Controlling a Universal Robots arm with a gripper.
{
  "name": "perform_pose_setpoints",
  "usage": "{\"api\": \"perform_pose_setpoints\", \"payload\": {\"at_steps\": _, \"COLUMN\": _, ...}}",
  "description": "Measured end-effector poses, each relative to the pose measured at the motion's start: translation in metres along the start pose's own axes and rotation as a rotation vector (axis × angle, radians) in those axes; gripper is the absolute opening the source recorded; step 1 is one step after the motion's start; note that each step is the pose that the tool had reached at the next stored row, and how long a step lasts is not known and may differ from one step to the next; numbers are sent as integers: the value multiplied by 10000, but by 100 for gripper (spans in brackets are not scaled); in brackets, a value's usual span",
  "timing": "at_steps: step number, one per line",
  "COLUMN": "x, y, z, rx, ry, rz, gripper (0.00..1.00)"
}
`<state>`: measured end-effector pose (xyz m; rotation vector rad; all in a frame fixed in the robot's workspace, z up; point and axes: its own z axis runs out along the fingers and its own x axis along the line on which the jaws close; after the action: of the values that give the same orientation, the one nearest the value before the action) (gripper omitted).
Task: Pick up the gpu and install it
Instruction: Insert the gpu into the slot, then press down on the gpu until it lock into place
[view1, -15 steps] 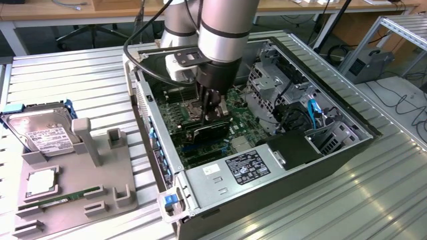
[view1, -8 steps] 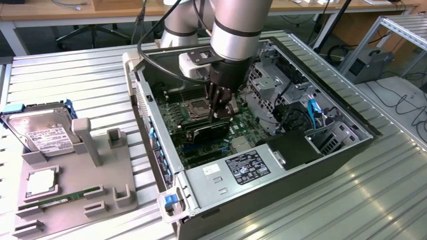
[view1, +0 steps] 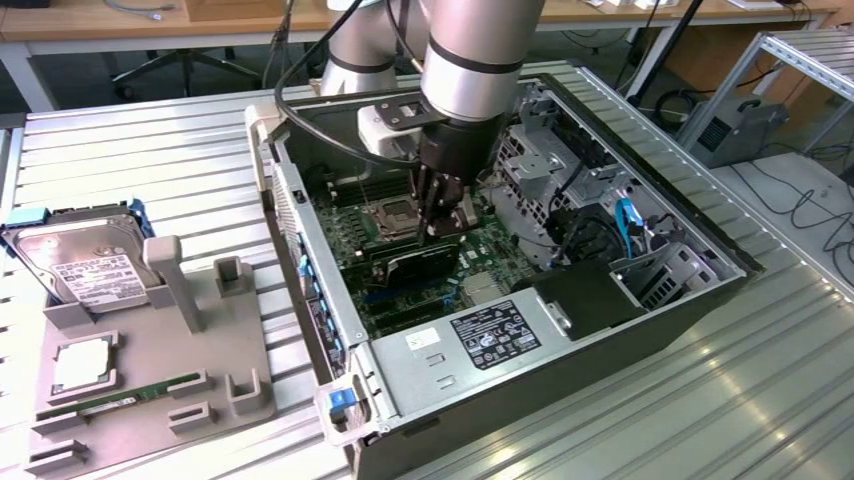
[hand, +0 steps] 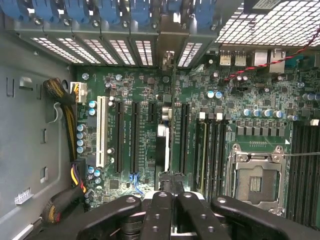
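The open PC case (view1: 694, 300) lies on its side with the motherboard (hand: 235, 95) facing up. My gripper (view1: 441, 228) reaches down into it, beside the CPU socket (view1: 396, 214). It is shut on the gpu (view1: 411, 264), a dark card standing on edge over the expansion slots. In the wrist view the gpu (hand: 164, 145) appears edge-on, running from between my fingers (hand: 159, 210) to its metal bracket at the rear slot openings. It lines up with a black slot between the long slots. Whether it is seated I cannot tell.
On the exterior view's left a grey fixture tray (view1: 160, 400) carries a silver hard drive (view1: 80, 262), a green RAM stick (view1: 100, 405) and a CPU chip (view1: 83, 365). The power supply (view1: 487, 335), drive cages and cables crowd the case around the gripper.
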<state>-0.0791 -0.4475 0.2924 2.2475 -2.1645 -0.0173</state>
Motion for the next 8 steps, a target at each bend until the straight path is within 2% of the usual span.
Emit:
{"api": "perform_pose_setpoints", "payload": {"at_steps": 5, "x": 0, "y": 0, "z": 0, "rx": 0, "ry": 0, "rz": 0, "gripper": 11}}
{"api": "perform_pose_setpoints", "payload": {"at_steps": 8, "x": -2, "y": 55, "z": 5, "rx": 0, "ry": 0, "rz": -1, "gripper": 11}}
